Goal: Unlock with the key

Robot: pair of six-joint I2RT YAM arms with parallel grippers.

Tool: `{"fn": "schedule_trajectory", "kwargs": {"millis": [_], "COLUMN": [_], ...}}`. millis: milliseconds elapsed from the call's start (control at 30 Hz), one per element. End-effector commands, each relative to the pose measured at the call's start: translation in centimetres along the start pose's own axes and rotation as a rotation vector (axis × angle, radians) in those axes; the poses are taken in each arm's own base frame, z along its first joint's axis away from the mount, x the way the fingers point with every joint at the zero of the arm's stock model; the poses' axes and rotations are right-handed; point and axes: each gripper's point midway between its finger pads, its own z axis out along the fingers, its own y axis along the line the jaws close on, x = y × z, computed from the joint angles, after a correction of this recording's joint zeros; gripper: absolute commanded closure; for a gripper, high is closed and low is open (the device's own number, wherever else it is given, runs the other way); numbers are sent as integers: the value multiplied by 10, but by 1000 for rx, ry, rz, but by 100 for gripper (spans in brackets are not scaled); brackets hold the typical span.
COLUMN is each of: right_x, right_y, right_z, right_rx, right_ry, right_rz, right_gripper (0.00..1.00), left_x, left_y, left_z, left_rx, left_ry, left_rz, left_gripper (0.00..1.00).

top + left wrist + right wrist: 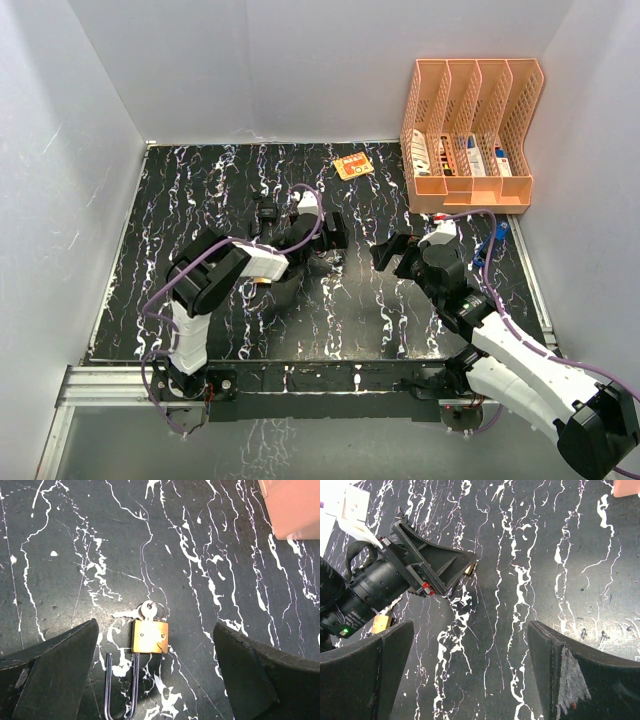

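A brass padlock [149, 636] lies flat on the black marbled table [225, 555]. A silver key [148, 611] on a ring sticks in its far end. Its steel shackle [120, 685] stands out of the body, with one leg free. My left gripper [155, 625] hangs open just above it, one dark finger on each side and neither touching. In the top view the left gripper [302, 228] covers the padlock. My right gripper [471, 625] is open over bare table, right of the left one, and holds nothing. A sliver of the padlock [470, 569] shows by the left finger.
An orange file rack [470, 135] with small items stands at the back right; its corner [295, 507] shows in the left wrist view. A small orange card [352, 166] lies near the back edge. White walls close in the table on three sides.
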Motion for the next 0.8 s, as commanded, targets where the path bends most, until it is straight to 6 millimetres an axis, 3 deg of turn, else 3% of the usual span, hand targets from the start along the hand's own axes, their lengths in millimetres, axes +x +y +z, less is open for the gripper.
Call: {"fn": "schedule_trajectory", "kwargs": {"millis": [0, 167, 267, 500, 767], "right_x": [-31, -31, -32, -21, -26], "right_y": [18, 14, 7, -2, -12], "right_z": [-4, -8, -13, -27, -44], "right_rx": [-48, -29, -5, 13, 34], "right_ry": [-79, -77, -94, -58, -101], "right_rz": [13, 11, 8, 44, 63], "right_gripper": [4, 2, 2, 2, 2], "left_x": [-37, -95, -110, -93, -70], "left_y": [-12, -22, -22, 14, 52], "left_z": [-20, -75, -115, -198, -255], "left_rx": [11, 16, 29, -10, -26], "left_ry": [-34, -140, -150, -147, -180], "left_rz": [14, -1, -13, -73, -133], "left_gripper": [2, 2, 2, 2, 2]}}
